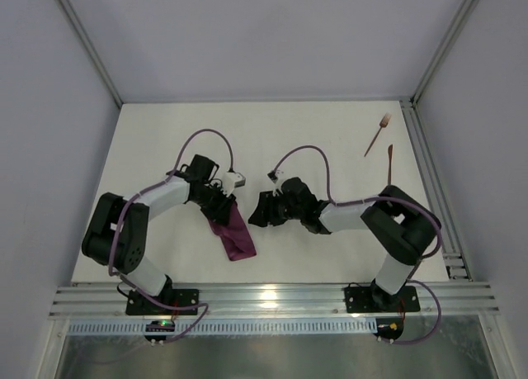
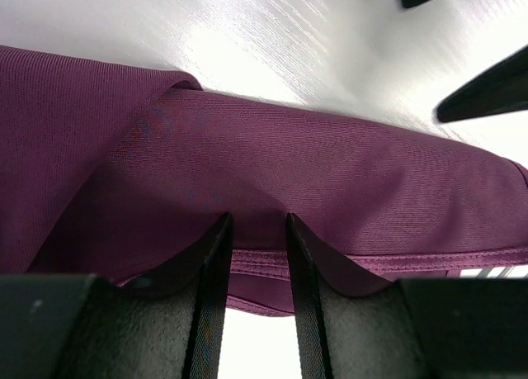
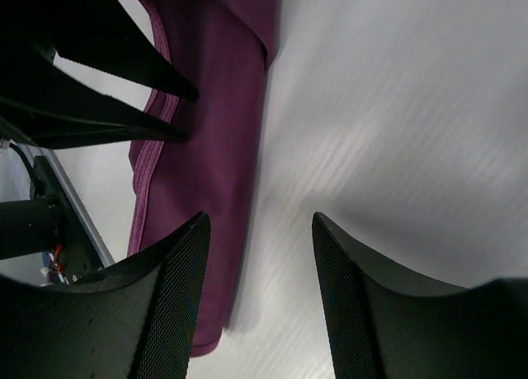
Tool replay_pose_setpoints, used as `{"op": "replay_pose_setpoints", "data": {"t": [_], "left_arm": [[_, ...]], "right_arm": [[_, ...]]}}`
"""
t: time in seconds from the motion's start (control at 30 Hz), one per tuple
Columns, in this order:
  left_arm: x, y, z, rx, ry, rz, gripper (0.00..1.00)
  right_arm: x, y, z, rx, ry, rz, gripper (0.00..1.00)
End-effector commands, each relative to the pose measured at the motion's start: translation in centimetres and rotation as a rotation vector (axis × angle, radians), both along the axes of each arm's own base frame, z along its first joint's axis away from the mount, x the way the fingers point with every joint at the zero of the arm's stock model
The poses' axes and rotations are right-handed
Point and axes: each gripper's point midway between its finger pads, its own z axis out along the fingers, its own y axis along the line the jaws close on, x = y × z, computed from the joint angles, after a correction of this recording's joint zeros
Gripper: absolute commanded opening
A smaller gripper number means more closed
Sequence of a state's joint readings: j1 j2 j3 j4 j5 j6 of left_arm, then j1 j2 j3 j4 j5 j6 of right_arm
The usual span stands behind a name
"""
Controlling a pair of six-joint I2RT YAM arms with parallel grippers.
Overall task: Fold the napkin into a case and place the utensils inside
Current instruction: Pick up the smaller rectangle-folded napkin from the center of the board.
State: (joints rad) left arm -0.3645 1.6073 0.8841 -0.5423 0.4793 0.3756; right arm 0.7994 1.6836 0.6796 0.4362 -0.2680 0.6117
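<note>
Folding step in hand: the napkin [image 1: 233, 233], a narrow strip on the worktop [image 1: 330, 123], has the left gripper at its hem, not yet closed on it, the right gripper [image 3: 258, 220] spread open just beside it; next, judged, complete the fold, then fetch fork [image 1: 378, 136] and knife [image 1: 389, 164], well apart from it.

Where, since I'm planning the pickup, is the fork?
In the top view, the fork lies at the far right of the table, just beyond the knife, far from the napkin.
</note>
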Motion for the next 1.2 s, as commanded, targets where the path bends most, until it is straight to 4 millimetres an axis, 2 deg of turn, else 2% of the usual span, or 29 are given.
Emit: {"op": "replay_pose_setpoints", "data": {"t": [0.0,0.07,0.1,0.3,0.53,0.97,1.17], "left_arm": [[-0.5,0.9,-1.4,0.042,-0.022,-0.017,0.35],[-0.7,1.0,-1.4,0.041,-0.034,-0.024,0.35],[-0.6,1.0,-1.4,0.04,-0.043,-0.027,0.34],[-0.9,1.2,-1.3,0.024,-0.1,-0.049,0.34],[-1.2,1.3,-1.5,0.009,-0.144,-0.07,0.33],[-1.7,0.8,-1.5,-0.028,-0.159,-0.093,0.32],[-1.7,1.1,-1.6,-0.018,-0.169,-0.097,0.31]], "right_arm": [[1.0,3.1,1.9,0.14,0.05,0.059,0.57],[1.0,3.6,0.9,0.139,0.086,0.068,0.54],[1.0,3.7,-0.2,0.124,0.112,0.073,0.54],[-0.2,4.0,-3.4,0.111,0.234,0.082,0.51],[-1.5,4.8,-5.2,0.123,0.32,0.094,0.51],[-1.0,6.8,-5.0,0.215,0.346,0.087,0.5],[-0.8,6.4,-4.9,0.211,0.332,0.057,0.36]]}}
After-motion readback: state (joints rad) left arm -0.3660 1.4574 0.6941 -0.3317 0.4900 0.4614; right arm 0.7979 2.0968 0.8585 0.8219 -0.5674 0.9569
